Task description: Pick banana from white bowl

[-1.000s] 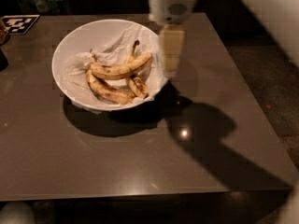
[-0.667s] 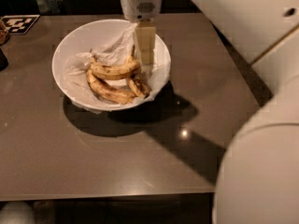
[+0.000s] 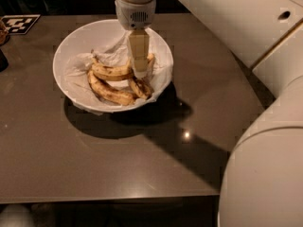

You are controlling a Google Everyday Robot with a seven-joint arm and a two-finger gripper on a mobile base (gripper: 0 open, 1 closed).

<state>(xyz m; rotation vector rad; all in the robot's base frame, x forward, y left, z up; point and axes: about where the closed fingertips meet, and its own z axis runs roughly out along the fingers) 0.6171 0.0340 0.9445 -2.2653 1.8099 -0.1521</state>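
Camera view: gripper (image 3: 140, 71), grip unclear, now lowered to banana (image 3: 111, 72) in white bowl (image 3: 55, 72).

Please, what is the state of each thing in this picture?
bowl: upright on the table.
paper: crumpled, lining the bowl.
banana: lying in the bowl, not lifted.
brown banana: lying in the bowl.
short banana: lying in the bowl.
gripper: low over the bowl, at the banana; touch unclear.

Brown table (image 3: 94, 160), checkered marker (image 3: 19, 23) at far-left corner
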